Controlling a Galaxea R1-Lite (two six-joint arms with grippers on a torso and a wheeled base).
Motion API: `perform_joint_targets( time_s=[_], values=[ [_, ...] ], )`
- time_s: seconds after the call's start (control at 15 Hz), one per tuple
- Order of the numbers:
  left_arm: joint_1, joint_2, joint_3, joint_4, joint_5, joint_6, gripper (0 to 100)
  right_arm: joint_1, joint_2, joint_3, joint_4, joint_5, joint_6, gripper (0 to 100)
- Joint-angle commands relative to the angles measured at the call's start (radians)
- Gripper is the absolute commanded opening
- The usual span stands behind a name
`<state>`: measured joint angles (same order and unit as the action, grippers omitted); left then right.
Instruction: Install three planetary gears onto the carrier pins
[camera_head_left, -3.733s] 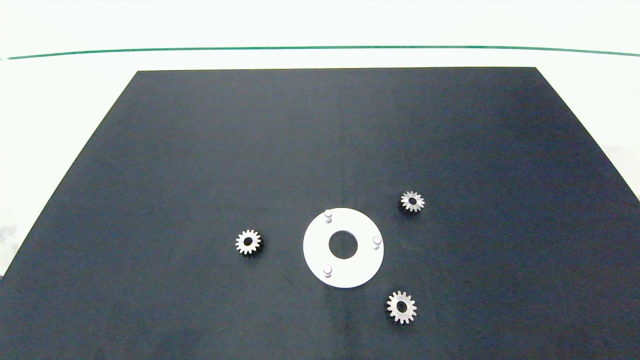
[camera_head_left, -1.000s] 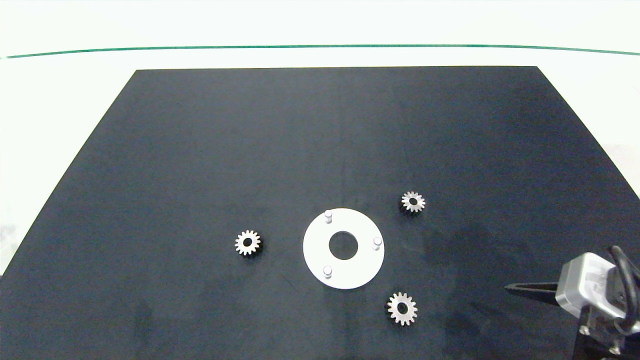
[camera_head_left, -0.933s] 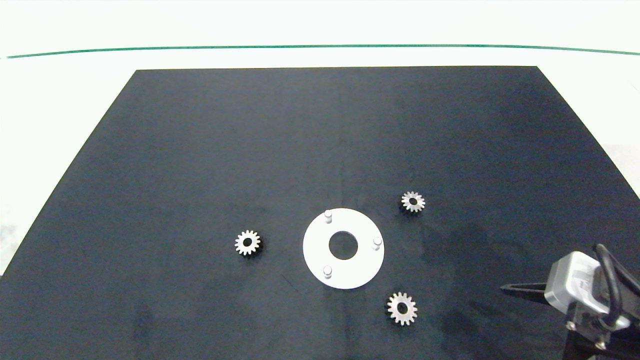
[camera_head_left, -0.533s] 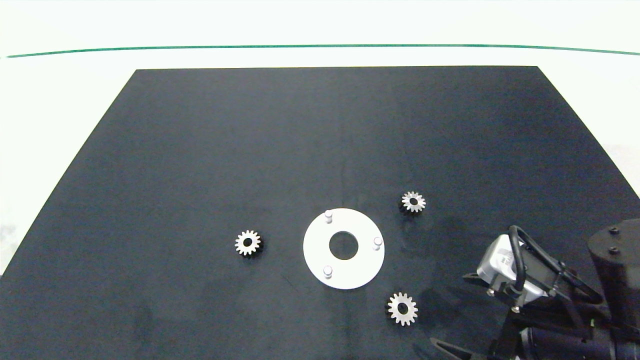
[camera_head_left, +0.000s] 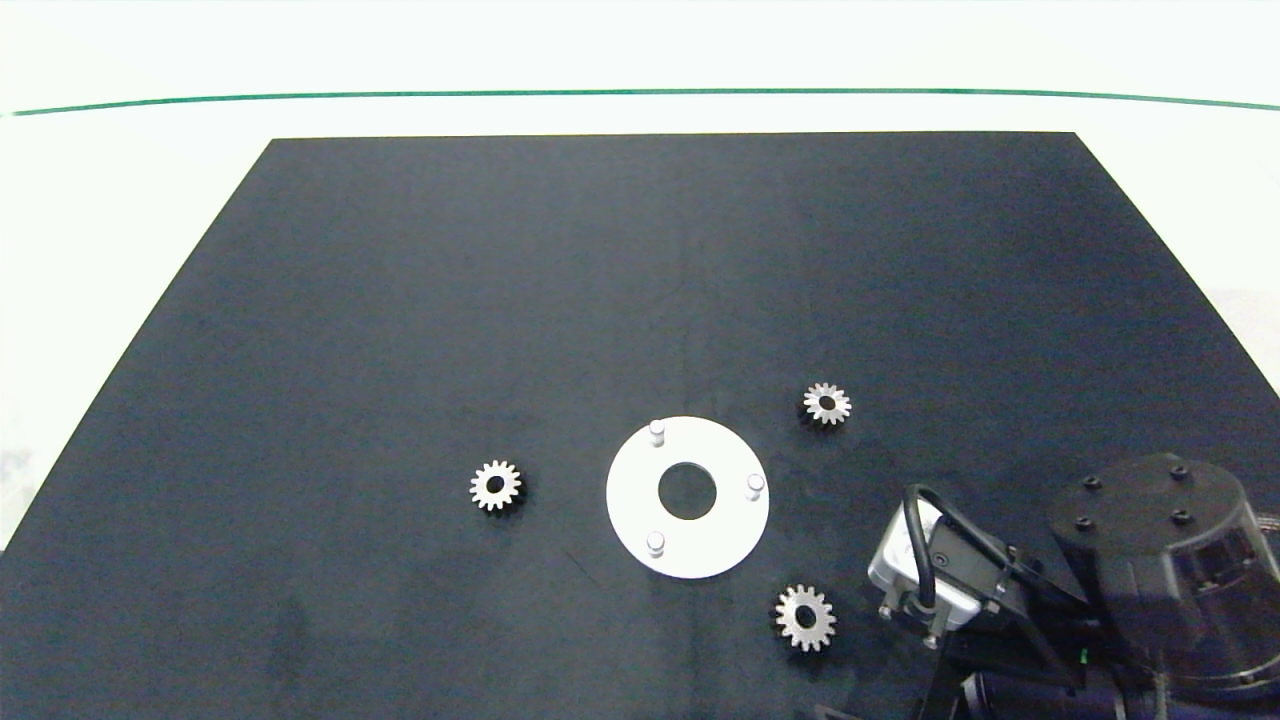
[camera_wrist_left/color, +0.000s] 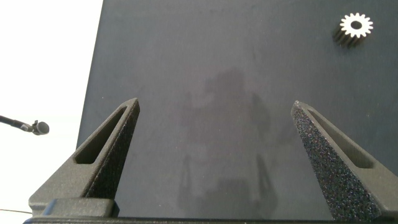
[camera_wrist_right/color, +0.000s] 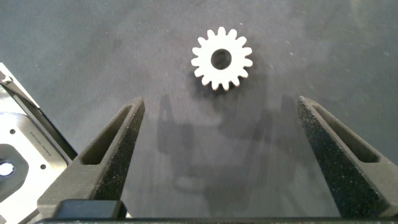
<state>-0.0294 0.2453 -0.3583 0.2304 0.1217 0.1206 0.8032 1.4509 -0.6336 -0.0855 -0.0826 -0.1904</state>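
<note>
A black mat (camera_head_left: 600, 280) covered most of a white table (camera_head_left: 120, 200). Near the mat's front middle lay the flat white disc (camera_head_left: 625, 500), its three carrier pins (camera_head_left: 656, 431) standing bare in a triangle around the centre hole. None of the planetary gears had been fitted: one gear (camera_head_left: 496, 485) lay flat to the left of the disc, a second (camera_head_left: 826, 403) lay beyond the disc's right side, and the nearest gear (camera_head_left: 804, 617) lay in front of the disc's right edge, close to it but not touching.

The right arm (camera_head_left: 1140, 560) reached in from the lower right corner, its wrist just beside that nearest gear. In its wrist view the right gripper (camera_wrist_right/color: 217, 155) was released, fingers spread wide above the mat, with the gear (camera_wrist_right/color: 222, 60) lying flat just past the fingertips and between their lines. The left gripper (camera_wrist_left/color: 214, 155) hovered over bare mat, also released, with a gear (camera_wrist_left/color: 356, 25) far off at the view's corner.

This appeared to be the approach to the first pickup. The next move likely called for advancing and lowering the right gripper until the fingers flanked the gear's toothed rim, then clenching squarely, since a thick, stubby gear could easily slip or tip.
</note>
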Motion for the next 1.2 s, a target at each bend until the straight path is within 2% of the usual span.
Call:
perform_joint_targets(
  time_s=[0.07,0.67,0.87,1.07,1.2],
  values=[
    [-0.001,0.0,-0.005,0.001,0.001,0.001,100,0.002,0.069,-0.028,0.0,0.0,-0.003,94],
    [0.0,0.0,-0.041,0.003,0.001,-0.001,100,0.004,0.149,-0.097,-0.002,-0.002,-0.003,76],
    [0.0,0.0,-0.047,0.003,0.001,-0.001,100,0.017,0.161,-0.097,-0.011,-0.028,-0.004,70],
    [0.0,0.0,-0.062,0.003,0.001,-0.003,100,0.028,0.163,-0.097,-0.022,-0.032,-0.004,64],
    [0.0,0.0,-0.064,0.004,0.001,-0.003,100,0.03,0.177,-0.098,-0.023,-0.049,-0.004,59]
  ],
)
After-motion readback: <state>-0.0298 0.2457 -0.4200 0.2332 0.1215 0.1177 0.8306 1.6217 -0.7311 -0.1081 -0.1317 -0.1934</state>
